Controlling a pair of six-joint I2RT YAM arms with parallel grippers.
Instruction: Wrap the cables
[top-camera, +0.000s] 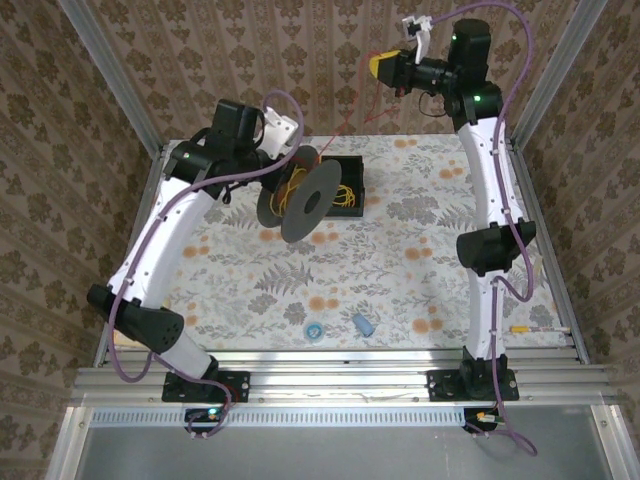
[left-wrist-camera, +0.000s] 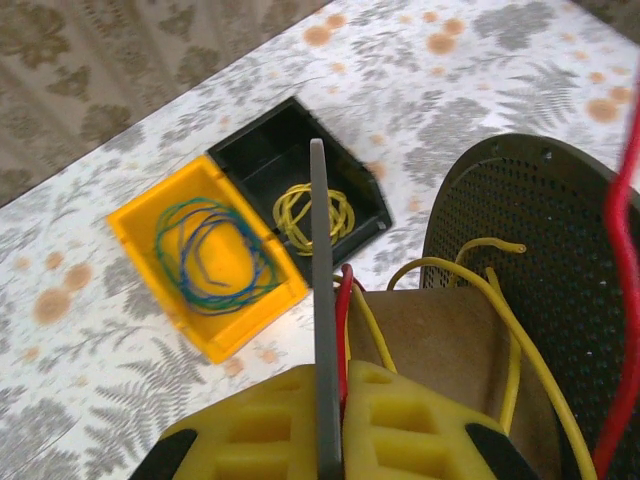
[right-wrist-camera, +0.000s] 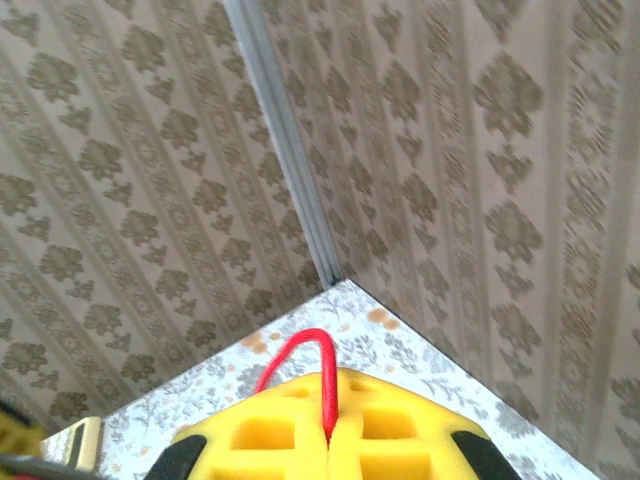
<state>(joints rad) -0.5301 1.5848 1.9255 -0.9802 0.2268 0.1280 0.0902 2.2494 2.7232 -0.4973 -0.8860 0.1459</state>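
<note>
Spool (top-camera: 305, 205) clamped by its rim in closed left fingers (left-wrist-camera: 270, 425), clear of surface (top-camera: 400, 250); red wire (right-wrist-camera: 328, 385) pinched in closed right fingers (right-wrist-camera: 270, 435), raised, probably for tension.

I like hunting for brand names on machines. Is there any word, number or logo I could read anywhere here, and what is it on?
None can be read.
No lettering shows on the spool, the yellow bin, the black bin, the left arm or the right arm.
The small blue roll and the blue cylinder are too small to tell if they carry print.
</note>
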